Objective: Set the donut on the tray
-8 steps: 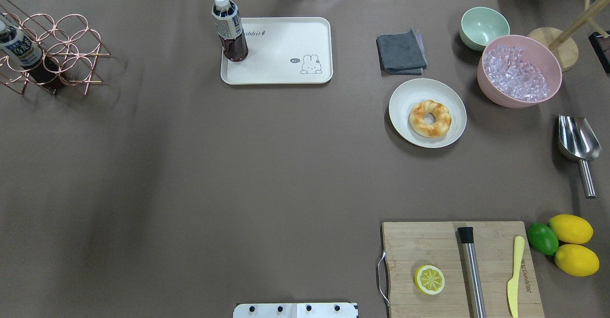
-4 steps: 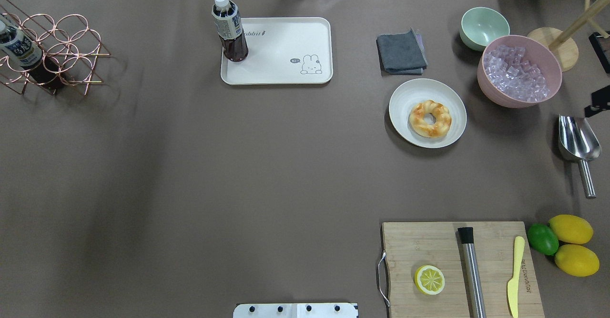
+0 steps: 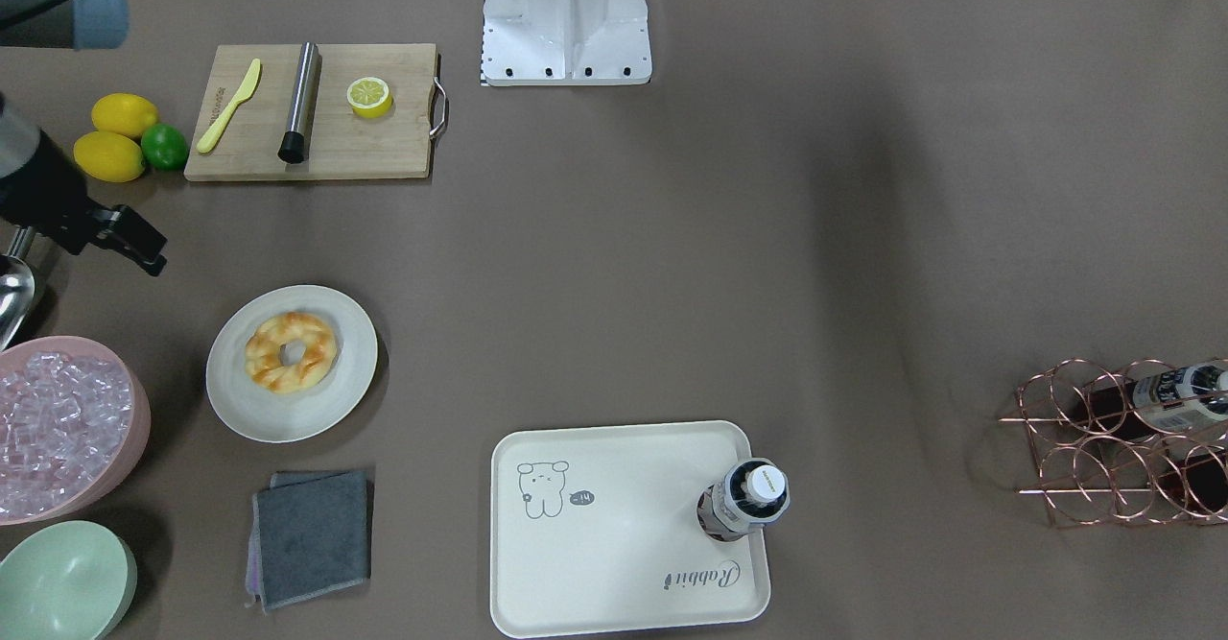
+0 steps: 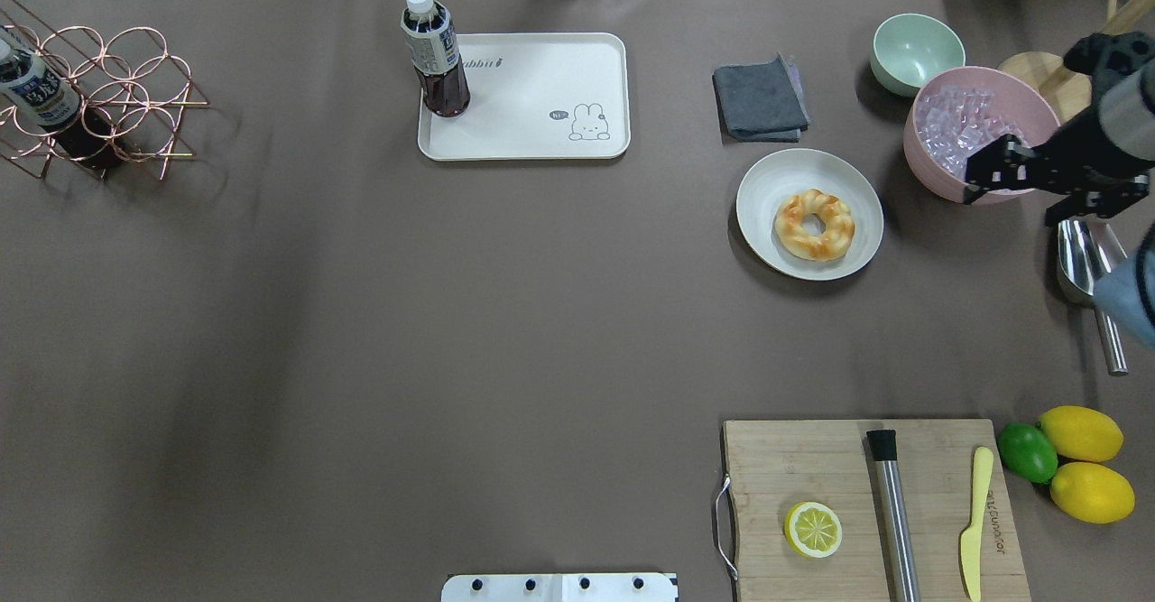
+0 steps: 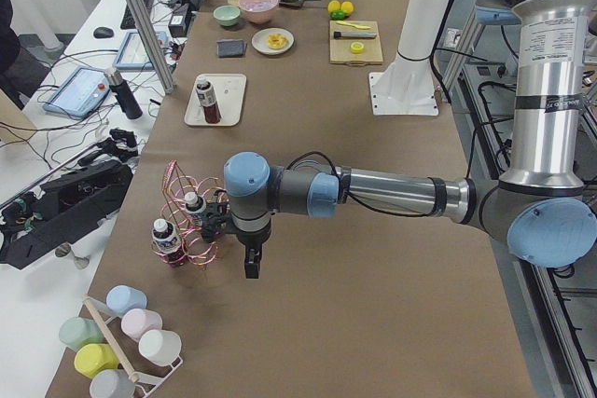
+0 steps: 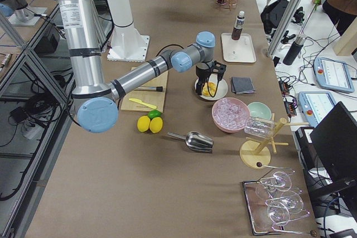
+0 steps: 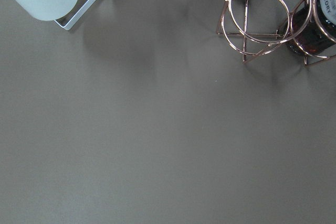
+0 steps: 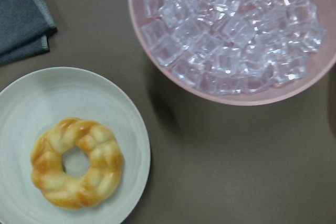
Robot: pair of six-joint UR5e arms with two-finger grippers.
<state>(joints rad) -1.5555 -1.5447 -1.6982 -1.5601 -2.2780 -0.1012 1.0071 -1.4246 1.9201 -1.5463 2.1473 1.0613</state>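
The donut (image 4: 815, 224) lies on a round off-white plate (image 4: 767, 189) at the right of the table. It also shows in the front view (image 3: 291, 352) and low left in the right wrist view (image 8: 77, 162). The cream rabbit tray (image 4: 541, 137) is at the far middle, with a dark drink bottle (image 4: 435, 65) standing in its corner. My right gripper (image 4: 988, 173) hangs open and empty, high above the table, to the right of the plate by the pink bowl. My left gripper (image 5: 252, 266) hangs by the copper rack; I cannot tell whether it is open.
A pink bowl of ice (image 4: 984, 133), a green bowl (image 4: 916, 50) and a grey cloth (image 4: 760, 98) sit behind the plate. A metal scoop (image 4: 1092, 268) lies to the right. A cutting board (image 4: 875, 503) with a halved lemon is near. A copper bottle rack (image 4: 99, 97) stands far left.
My right arm has come into view from the right edge and moved left toward the plate. The donut, plate, tray and bottle have not moved.
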